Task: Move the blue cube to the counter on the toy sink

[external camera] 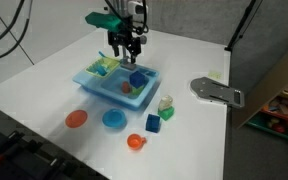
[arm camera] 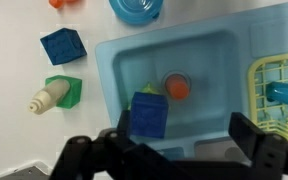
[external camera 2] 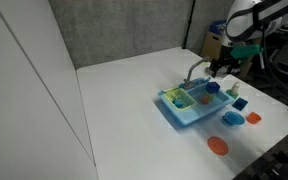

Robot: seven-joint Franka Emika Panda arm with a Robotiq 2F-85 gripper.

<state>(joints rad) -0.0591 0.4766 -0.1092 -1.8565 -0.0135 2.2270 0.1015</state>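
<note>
1. Far left of the wrist view: a lighter blue block (arm camera: 62,45) and a green block (arm camera: 64,91) lie on the white table (arm camera: 14,60), outside the toy sink (arm camera: 106,55). Neither is the object of the task.
2. Left of centre: the flat band at the sink's end, judged to be the counter (arm camera: 105,95), is bare.
3. Centre-left: the blue cube (arm camera: 149,115) rests on a yellow-green object in the basin, turned slightly askew to the basin walls.
   - It is judged rigid, light and smooth-faced, so it is unlikely to deform but may slip under an off-centre pinch.
   - The best hold is on two opposite side faces at mid-height, with the fingers squared to those faces.
   - The basin walls leave limited room around it.
4. Centre: the gripper (arm camera: 184,130) hangs over the basin with its jaws spread wide and nothing between them gripped.
   - The cube appears inside the span, close to the finger at lower left. The two do not touch: the finger is well above the cube.
   - In an exterior view the gripper (external camera: 125,45) points straight down over the sink, with the arm descending from the top of the frame.
5. Just right of the cube: a small orange object (arm camera: 177,87) lies in the basin, and beyond it is the yellow-green tray (arm camera: 276,75).
</note>
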